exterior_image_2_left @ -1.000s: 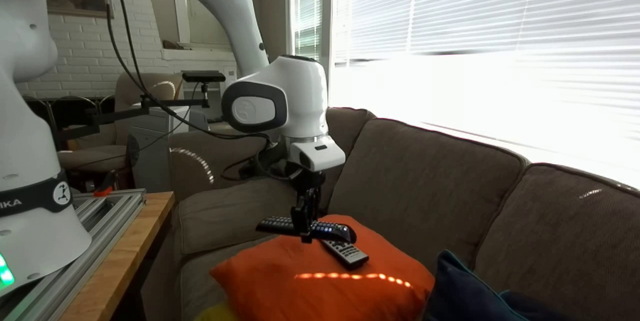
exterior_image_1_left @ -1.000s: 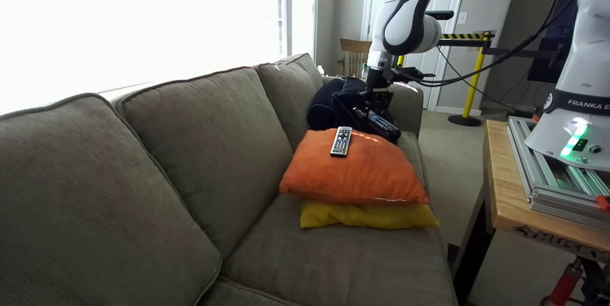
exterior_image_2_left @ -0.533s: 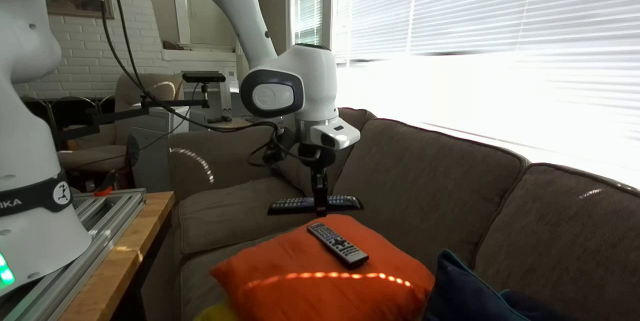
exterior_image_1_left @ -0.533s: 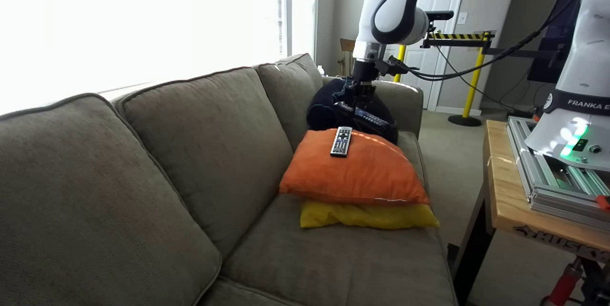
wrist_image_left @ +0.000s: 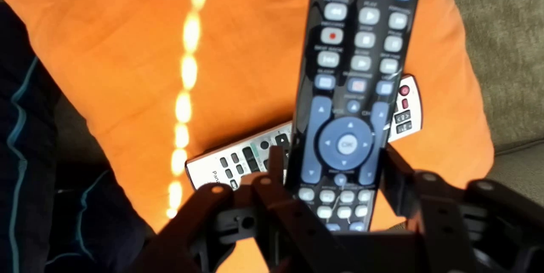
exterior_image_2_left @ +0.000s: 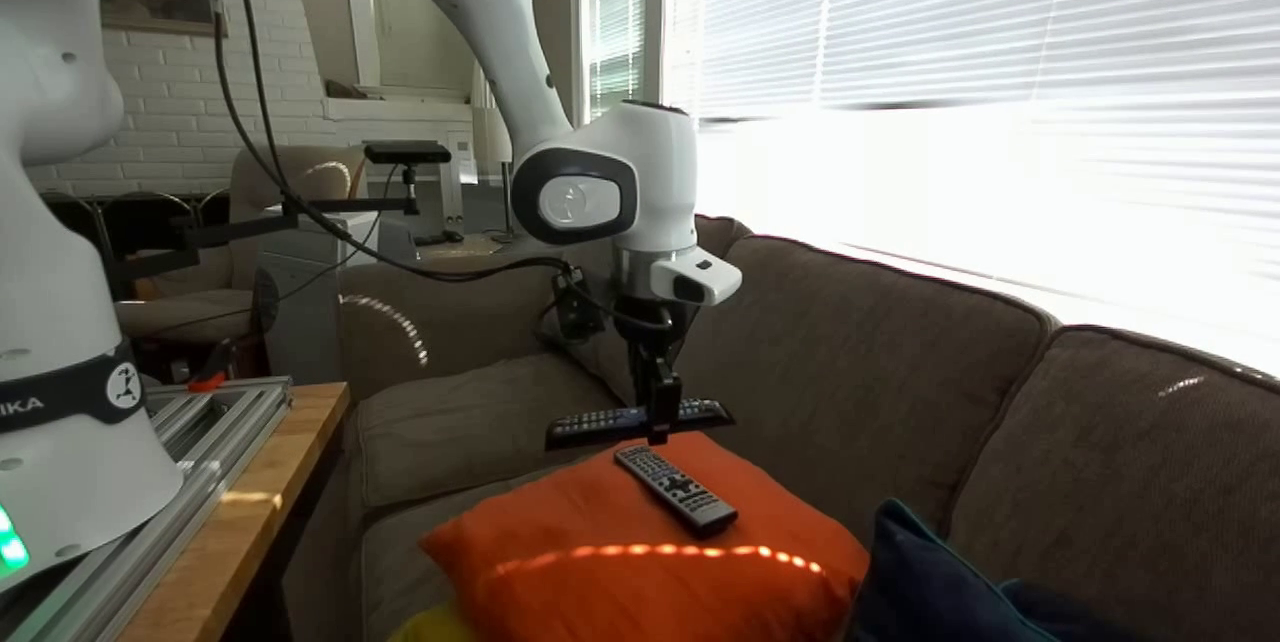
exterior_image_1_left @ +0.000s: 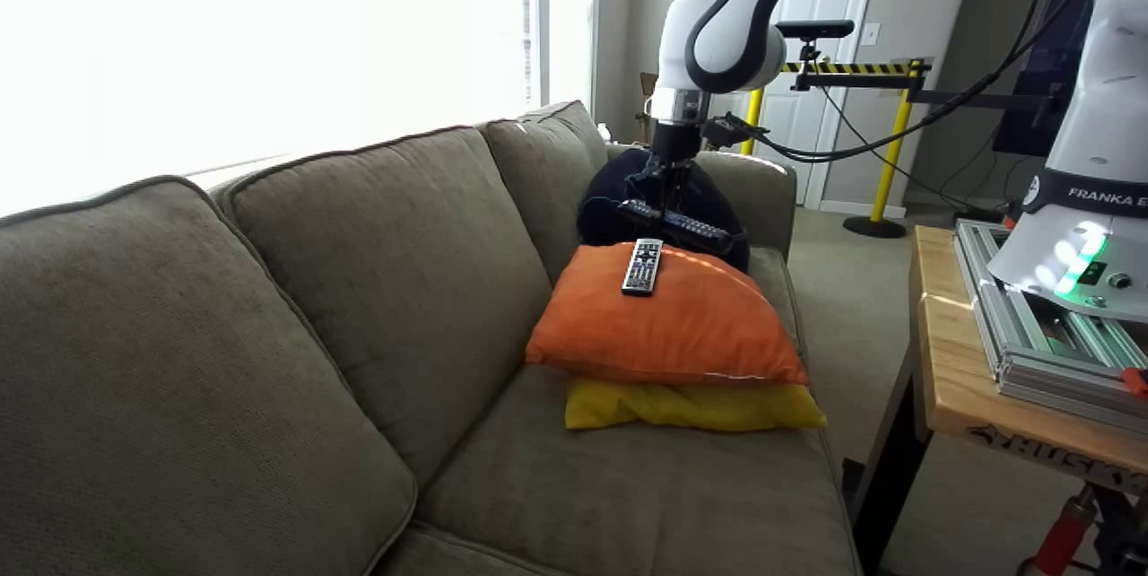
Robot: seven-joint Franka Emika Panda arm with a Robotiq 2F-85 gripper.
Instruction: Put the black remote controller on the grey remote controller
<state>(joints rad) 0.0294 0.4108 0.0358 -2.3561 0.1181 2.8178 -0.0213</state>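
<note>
My gripper (wrist_image_left: 333,160) is shut on the black remote controller (wrist_image_left: 352,73), one finger along each long side. The black remote has blue and pale buttons facing up. In both exterior views the black remote (exterior_image_1_left: 700,228) (exterior_image_2_left: 598,426) is held nearly level in the air above the far part of the orange pillow. The grey remote controller (exterior_image_1_left: 642,267) (exterior_image_2_left: 676,489) lies on the orange pillow, apart from the black one. In the wrist view the black remote crosses over the grey remote (wrist_image_left: 238,160) at a steep angle and hides its middle.
The orange pillow (exterior_image_1_left: 700,325) lies on a yellow pillow (exterior_image_1_left: 691,405) on the brown sofa (exterior_image_1_left: 574,486). A dark blue pillow (exterior_image_2_left: 920,587) is beside the orange one. The sofa backrest (exterior_image_2_left: 860,342) rises behind. A wooden table (exterior_image_1_left: 951,361) carries the robot base.
My gripper has carried the black remote toward the sofa back, first rising, then lowering slightly. The black remote has turned and looks more level. The grey remote has not moved.
</note>
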